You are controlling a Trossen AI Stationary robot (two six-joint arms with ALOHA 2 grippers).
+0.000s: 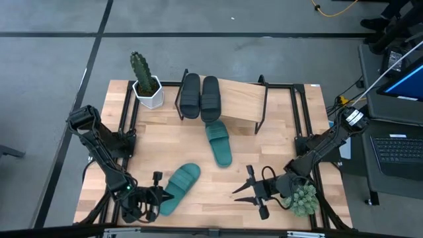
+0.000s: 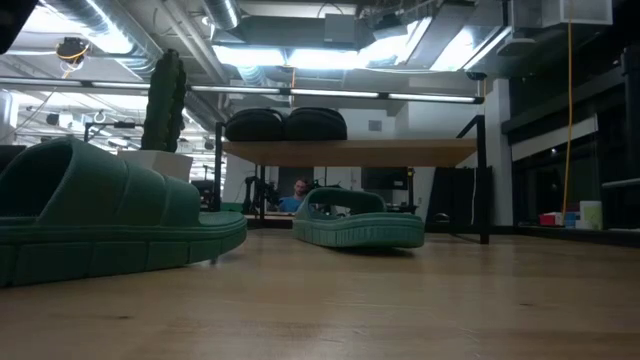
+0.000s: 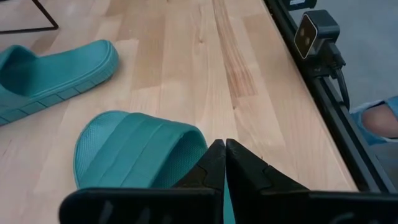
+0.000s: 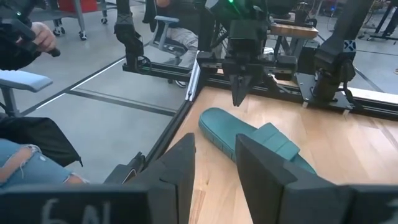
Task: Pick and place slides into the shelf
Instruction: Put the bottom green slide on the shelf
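wood tabletop (image 1: pixel 277 165): 2 black slides (image 1: pixel 200 96) on shelf (image 1: pixel 241 99), 2 teal left – one (image 1: pixel 219 143) mid-table, one (image 1: pixel 178 188) by left gripper (image 1: pixel 151 196), closed, prob. empty. right gripper (image 1: pixel 252 193) part-open, empty.

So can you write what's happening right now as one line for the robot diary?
shelf: two black rubber slides on it | two teal rubber slides on table | left gripper: shut, at nearer teal slide | right gripper: open, empty
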